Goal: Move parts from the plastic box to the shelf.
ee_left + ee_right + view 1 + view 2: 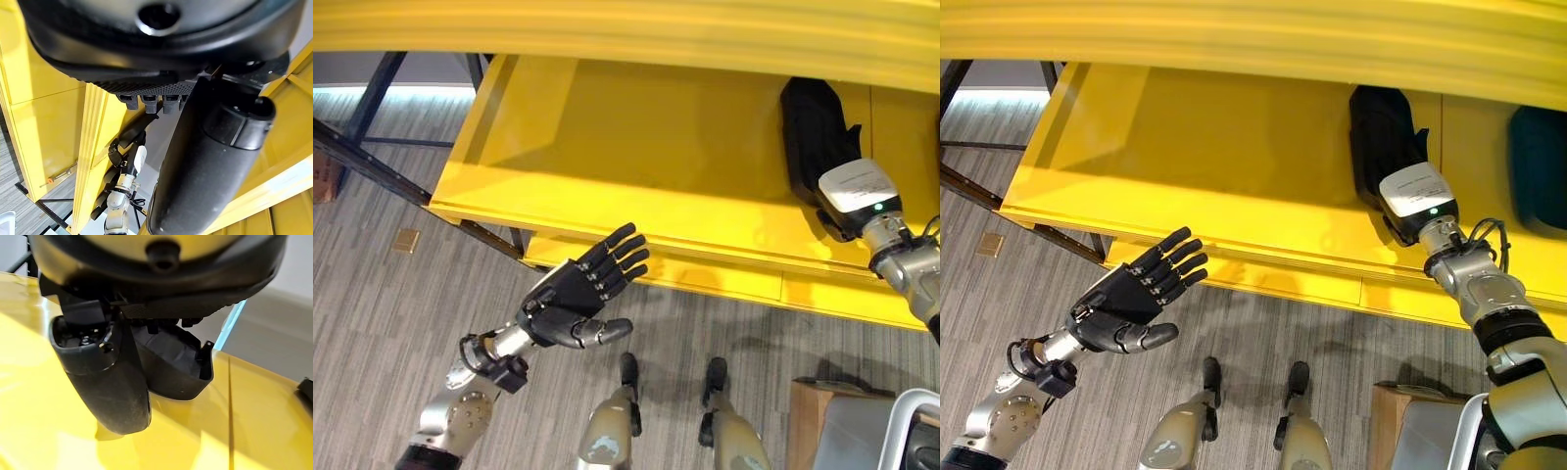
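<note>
Head views: the right hand (1386, 147) is reaching over the yellow shelf (607, 176) with a black part (171, 364) under it, another dark part (1538, 166) just beside it. The left hand (578, 289) hangs in front of the shelf's edge, fingers spread, empty. Right wrist view: thumb and fingers are open over the part right above the shelf floor. It looks like stiff, light molded plastic, so I'd grab the rim.

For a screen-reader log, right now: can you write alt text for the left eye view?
The right hand reaches onto the yellow shelf with a black part under it. The left hand hovers open before the shelf's front edge, above grey floor.
</note>
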Available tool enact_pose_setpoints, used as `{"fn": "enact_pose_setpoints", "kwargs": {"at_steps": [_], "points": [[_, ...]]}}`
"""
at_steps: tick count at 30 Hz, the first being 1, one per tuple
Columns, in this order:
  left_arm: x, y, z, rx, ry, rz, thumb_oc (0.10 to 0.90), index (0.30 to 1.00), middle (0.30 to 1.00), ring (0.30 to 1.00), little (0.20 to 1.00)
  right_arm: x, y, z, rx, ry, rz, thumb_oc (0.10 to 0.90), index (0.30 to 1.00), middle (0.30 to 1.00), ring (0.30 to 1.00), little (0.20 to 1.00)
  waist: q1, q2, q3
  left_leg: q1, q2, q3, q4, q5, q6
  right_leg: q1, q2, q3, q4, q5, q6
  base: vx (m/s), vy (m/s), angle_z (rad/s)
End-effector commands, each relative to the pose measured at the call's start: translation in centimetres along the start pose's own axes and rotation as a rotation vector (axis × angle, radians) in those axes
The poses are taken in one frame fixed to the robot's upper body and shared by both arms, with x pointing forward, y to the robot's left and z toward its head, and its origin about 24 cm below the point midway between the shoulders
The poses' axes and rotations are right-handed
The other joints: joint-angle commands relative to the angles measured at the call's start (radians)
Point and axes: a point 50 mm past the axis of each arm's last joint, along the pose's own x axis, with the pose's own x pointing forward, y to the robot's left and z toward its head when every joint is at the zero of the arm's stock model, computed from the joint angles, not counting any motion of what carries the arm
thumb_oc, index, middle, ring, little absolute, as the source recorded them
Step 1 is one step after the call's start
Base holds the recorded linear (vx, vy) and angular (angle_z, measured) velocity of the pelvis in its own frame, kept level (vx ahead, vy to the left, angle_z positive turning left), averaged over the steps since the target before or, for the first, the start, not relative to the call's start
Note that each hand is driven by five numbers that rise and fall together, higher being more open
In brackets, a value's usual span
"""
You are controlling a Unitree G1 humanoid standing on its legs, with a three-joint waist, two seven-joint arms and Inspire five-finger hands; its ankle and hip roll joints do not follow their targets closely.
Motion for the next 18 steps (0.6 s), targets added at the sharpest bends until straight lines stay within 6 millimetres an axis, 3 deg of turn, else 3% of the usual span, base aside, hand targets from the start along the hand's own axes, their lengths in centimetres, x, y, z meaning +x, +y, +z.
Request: {"fn": "enact_pose_setpoints", "kwargs": {"at_steps": [1, 18], "points": [[1.5, -1.6, 2.0, 0.035, -0.131, -0.115, 0.900, 1.000, 1.000, 1.000, 1.000, 0.5, -2.6, -2.9, 0.000, 0.121, -0.109, 0.900, 1.000, 1.000, 1.000, 1.000, 0.016, -0.035, -0.090, -0.005, -0.027, -0.049, 0.120, -0.154, 0.008, -0.011, 0.048, -0.040, 0.139, -0.208, -0.010, 0.01, 0.051, 0.00], [1.4, -1.6, 1.5, 0.019, -0.122, -0.104, 0.900, 1.000, 1.000, 1.000, 1.000, 0.8, -3.0, -0.2, 0.076, 0.003, -0.182, 0.900, 1.000, 1.000, 1.000, 1.000, 0.020, -0.035, -0.115, 0.026, -0.035, -0.050, 0.092, -0.145, 0.015, 0.024, 0.045, -0.044, 0.128, -0.204, -0.004, 0.00, 0.019, 0.01]]}}
